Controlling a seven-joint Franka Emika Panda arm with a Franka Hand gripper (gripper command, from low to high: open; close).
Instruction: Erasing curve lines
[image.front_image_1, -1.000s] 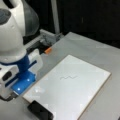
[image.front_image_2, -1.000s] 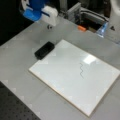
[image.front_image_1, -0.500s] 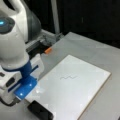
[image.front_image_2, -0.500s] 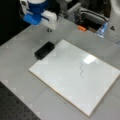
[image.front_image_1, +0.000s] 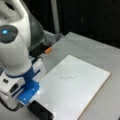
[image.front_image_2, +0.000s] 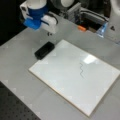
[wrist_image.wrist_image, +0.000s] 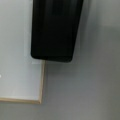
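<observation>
your white franka arm with its blue wrist collar (image.front_image_1: 28, 77) hangs low at a front view's left; in a front view its white gripper body (image.front_image_2: 48, 23) points down, fingertips too small to read.

The board (image.front_image_2: 72, 77) is white with a thin pale-wood edge, and the curve lines (image.front_image_2: 81, 70) on it are a dark, thin squiggle — still unerased in both front views (image.front_image_1: 68, 78). The eraser (image.front_image_2: 44, 50) is plain black, seen up close in the wrist view (wrist_image.wrist_image: 55, 30). The table (image.front_image_2: 15, 62) is flat grey. The arm (image.front_image_1: 15, 50) is white with a bright blue collar — a blue light glows on its joint. A small orange object (image.front_image_1: 48, 50) lies by the base.
</observation>
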